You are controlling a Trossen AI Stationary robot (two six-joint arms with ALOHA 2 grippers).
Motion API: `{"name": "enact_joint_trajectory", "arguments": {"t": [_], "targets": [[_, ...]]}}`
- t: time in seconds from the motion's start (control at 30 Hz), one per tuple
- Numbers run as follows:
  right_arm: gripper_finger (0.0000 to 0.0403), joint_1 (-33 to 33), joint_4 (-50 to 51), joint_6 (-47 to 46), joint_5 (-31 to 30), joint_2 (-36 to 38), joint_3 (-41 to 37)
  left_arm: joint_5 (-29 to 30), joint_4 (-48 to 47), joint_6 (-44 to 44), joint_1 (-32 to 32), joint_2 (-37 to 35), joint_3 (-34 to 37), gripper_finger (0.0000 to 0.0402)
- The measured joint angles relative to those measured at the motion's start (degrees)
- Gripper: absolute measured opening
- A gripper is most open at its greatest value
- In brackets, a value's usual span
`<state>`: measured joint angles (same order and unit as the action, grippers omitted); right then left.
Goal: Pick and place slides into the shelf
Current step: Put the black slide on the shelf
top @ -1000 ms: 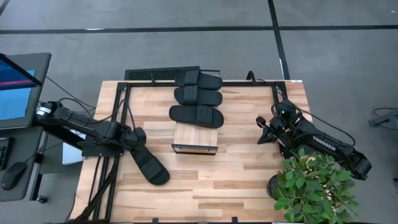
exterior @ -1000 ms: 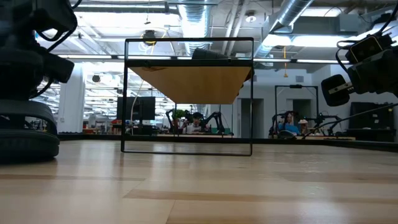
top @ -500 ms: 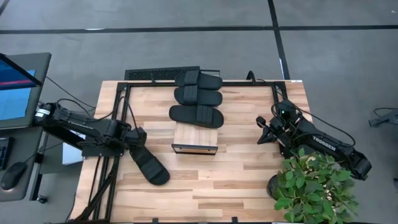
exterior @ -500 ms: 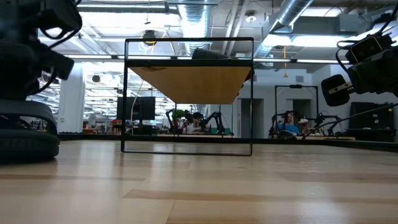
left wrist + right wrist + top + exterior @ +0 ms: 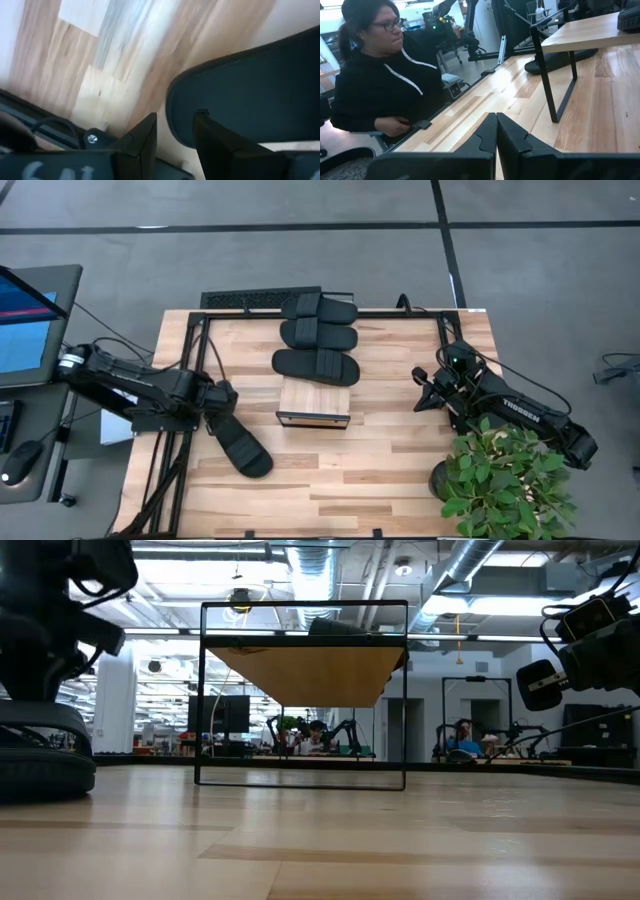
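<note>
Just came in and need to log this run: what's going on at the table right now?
The robot is putting black slides onto a low wooden shelf. Three slides already lie in a row on its top. The fourth slide lies on the table to the shelf's left, and the left end effector is at its near end, fingers slightly apart beside the sole's edge, not gripping it. The right end effector waits shut to the shelf's right, beside a potted plant. A person sits beyond the table.
</note>
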<state>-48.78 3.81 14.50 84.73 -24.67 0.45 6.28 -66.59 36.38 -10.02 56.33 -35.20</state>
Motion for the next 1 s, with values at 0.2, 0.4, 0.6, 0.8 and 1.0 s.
{"name": "enact_joint_trajectory", "arguments": {"t": [0.2, 0.4, 0.6, 0.8, 1.0], "targets": [[0.0, -0.01, 0.0, 0.01, 0.01, -0.01, 0.0, 1.56, 0.32, -0.09, 0.0, 5.78, 0.02, 0.0114], [0.0, -0.02, 0.0, 0.01, 0.02, -0.01, 0.0, 0.35, 2.04, -0.22, 0.0, 10.64, 0.04, 0.0114], [0.0, -0.01, 0.0, 0.0, 0.02, -0.02, 0.0, -0.42, 3.28, -0.22, 0.0, 11.94, 0.04, 0.0118], [0.0, -0.02, 0.0, 0.0, 0.02, -0.01, 0.0, 0.65, 3.42, 1.99, 0.0, 11.94, 0.04, 0.0148], [0.0, -0.01, 0.0, 0.01, 0.01, -0.02, 0.0, 3.61, 3.13, 4.54, 0.0, 11.94, 0.04, 0.0185]]}}
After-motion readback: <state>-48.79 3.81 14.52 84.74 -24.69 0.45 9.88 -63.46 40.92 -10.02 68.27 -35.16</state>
